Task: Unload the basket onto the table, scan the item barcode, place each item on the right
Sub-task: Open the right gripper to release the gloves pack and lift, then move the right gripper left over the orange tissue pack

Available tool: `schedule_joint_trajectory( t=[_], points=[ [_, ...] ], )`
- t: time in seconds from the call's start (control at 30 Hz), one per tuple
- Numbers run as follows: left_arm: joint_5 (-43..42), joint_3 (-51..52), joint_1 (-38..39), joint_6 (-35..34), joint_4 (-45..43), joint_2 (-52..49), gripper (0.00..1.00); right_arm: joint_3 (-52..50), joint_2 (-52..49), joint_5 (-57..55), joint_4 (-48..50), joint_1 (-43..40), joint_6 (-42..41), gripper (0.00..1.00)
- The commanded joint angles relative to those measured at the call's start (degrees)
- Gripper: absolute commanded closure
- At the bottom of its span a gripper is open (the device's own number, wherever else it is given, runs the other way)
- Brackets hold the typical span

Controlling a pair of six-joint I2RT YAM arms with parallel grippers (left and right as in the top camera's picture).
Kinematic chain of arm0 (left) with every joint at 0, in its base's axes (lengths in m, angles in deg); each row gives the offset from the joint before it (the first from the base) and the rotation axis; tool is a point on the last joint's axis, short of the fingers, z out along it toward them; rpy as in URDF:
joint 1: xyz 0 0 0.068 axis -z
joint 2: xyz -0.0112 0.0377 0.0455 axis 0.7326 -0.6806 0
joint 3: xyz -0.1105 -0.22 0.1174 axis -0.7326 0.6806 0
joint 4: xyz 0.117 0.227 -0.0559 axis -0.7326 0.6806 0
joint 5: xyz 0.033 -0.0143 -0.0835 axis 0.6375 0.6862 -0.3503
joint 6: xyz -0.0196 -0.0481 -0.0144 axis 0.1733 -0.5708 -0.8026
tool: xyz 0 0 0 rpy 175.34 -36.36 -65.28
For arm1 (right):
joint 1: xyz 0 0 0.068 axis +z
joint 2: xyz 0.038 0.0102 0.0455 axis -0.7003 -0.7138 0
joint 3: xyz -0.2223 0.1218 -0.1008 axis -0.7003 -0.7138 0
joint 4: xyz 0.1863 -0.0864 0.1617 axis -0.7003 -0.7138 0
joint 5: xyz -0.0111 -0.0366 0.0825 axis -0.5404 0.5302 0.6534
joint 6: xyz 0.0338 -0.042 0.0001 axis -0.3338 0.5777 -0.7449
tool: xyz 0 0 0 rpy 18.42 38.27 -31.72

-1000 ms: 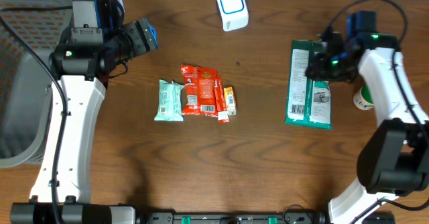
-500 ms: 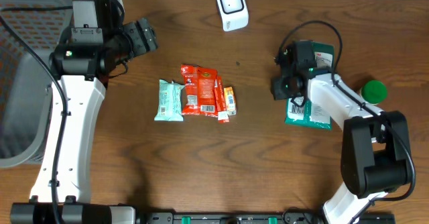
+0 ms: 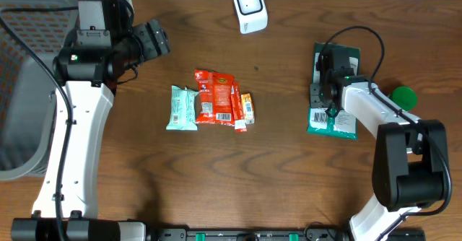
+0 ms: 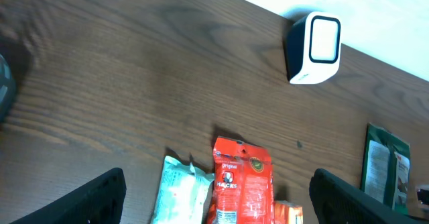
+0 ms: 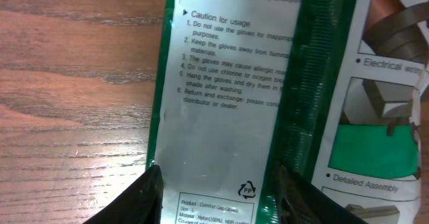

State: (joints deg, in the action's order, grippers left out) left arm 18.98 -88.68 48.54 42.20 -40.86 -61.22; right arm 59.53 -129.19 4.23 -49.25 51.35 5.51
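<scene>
two claws gape: left claw (image 4: 218,196) empty, right claw (image 5: 220,197) parted over the green packet (image 5: 221,117).

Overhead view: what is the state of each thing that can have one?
left hand: open, empty
right hand: open, low over the green package
green package: lying flat, not lifted
scanner: standing, nothing in front of it
red packet: lying flat, untouched

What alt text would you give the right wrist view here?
Close above a flat green and silver plastic glove package printed with usage cautions, the right gripper hangs with its two black fingertips apart over the silver panel. The brown wooden table shows at left.
</scene>
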Motion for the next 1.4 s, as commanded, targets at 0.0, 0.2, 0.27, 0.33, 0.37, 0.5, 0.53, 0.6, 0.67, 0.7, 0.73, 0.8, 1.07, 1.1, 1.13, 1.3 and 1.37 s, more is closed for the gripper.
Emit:
schedule_joint_trajectory(
  t=[0.0, 0.2, 0.27, 0.33, 0.37, 0.5, 0.53, 0.6, 0.67, 0.7, 0.73, 0.8, 1.07, 1.1, 1.13, 1.3, 1.37],
  points=[
    [0.1, -0.2, -0.2, 0.4, 0.0, 0.4, 0.12, 0.5, 3.1, 4.3, 0.0, 0.3, -0.9, 0.51],
    [0.1, -0.2, -0.2, 0.4, 0.0, 0.4, 0.12, 0.5, 3.0, 15.6, 2.0, 2.3, -2.6, 0.57],
    [0.1, -0.2, -0.2, 0.4, 0.0, 0.4, 0.12, 0.4, 2.1, 15.3, 2.9, 3.1, -3.1, 0.59],
    [0.1, -0.2, -0.2, 0.4, 0.0, 0.4, 0.12, 0.4, 0.9, 15.0, 4.0, 3.7, -3.1, 0.64],
    [0.1, -0.2, -0.2, 0.4, 0.0, 0.4, 0.12, 0.4, -0.2, 14.2, 4.7, 4.0, -3.1, 0.66],
    [0.1, -0.2, -0.2, 0.4, 0.0, 0.4, 0.12, 0.4, -2.3, 7.2, 5.8, 3.8, -3.1, 0.76],
    [0.1, -0.2, -0.2, 0.4, 0.0, 0.4, 0.12, 0.4, -2.4, 5.3, 5.8, 3.6, -3.1, 0.77],
    [0.1, -0.2, -0.2, 0.4, 0.0, 0.4, 0.12, 0.4, -2.3, 2.1, 5.4, 3.1, -3.1, 0.77],
    [0.1, -0.2, -0.2, 0.4, 0.0, 0.4, 0.12, 0.4, -2.3, 0.0, 4.6, 2.7, -3.1, 0.77],
    [0.1, -0.2, -0.2, 0.4, 0.0, 0.4, 0.12, 0.4, -2.3, -0.9, 4.2, 2.4, -3.1, 0.77],
    [0.1, -0.2, -0.2, 0.4, 0.0, 0.4, 0.12, 0.4, -2.3, -1.3, 3.9, 2.0, -3.1, 0.77],
    [0.1, -0.2, -0.2, 0.4, 0.0, 0.4, 0.12, 0.4, -2.3, -1.4, 3.8, 1.0, -3.0, 0.76],
    [0.1, -0.2, -0.2, 0.4, 0.0, 0.4, 0.12, 1.1, 3.0, -0.9, 3.5, -1.4, -0.7, 0.71],
    [0.1, -0.2, -0.2, 0.4, 0.0, 0.4, 0.12, 1.2, 4.2, -0.9, 3.1, -1.2, -0.3, 0.69],
    [0.1, -0.2, -0.2, 0.4, 0.0, 0.4, 0.12, 1.4, 5.8, -0.8, 2.5, -1.0, 0.0, 0.67],
    [0.1, -0.2, -0.2, 0.4, 0.0, 0.4, 0.12, 1.7, 14.8, 6.6, -0.5, 0.8, 0.0, 0.58],
    [0.1, -0.2, -0.2, 0.4, 0.0, 0.4, 0.12, 1.7, 18.0, 12.2, -1.5, 2.1, 0.0, 0.52]
  ],
)
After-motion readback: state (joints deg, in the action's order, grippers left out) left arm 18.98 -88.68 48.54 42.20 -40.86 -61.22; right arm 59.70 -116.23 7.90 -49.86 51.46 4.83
